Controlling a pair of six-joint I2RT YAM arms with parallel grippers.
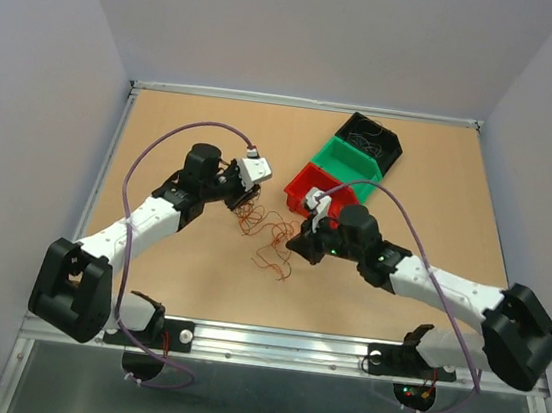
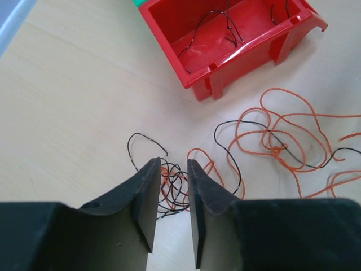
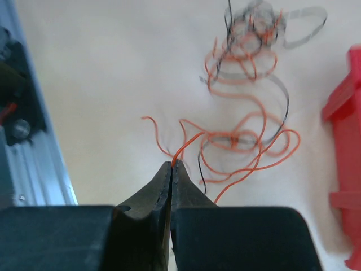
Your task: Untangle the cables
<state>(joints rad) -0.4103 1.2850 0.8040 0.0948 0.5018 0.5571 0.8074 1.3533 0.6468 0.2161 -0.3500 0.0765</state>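
Observation:
The cables [image 1: 267, 238] lie as a loose tangle of thin orange and dark wires on the table between the two arms. My left gripper [image 2: 174, 164] stands open over a small knot of black and orange wires [image 2: 172, 186], which shows through the gap with nothing pinched. Orange loops [image 2: 293, 130] spread out to its right. My right gripper [image 3: 171, 165] is shut on the end of one orange cable [image 3: 189, 141], which runs from the fingertips into the tangle [image 3: 248, 39]. In the top view the left gripper [image 1: 247, 198] sits at the tangle's far left and the right gripper [image 1: 296, 244] at its right edge.
A red bin [image 1: 311, 186] stands just beyond the tangle with a dark wire [image 2: 225, 22] inside it. A green bin [image 1: 347, 160] and a black bin [image 1: 370, 138] follow behind it in a diagonal row. A metal rail [image 3: 39, 164] runs along the table's near edge.

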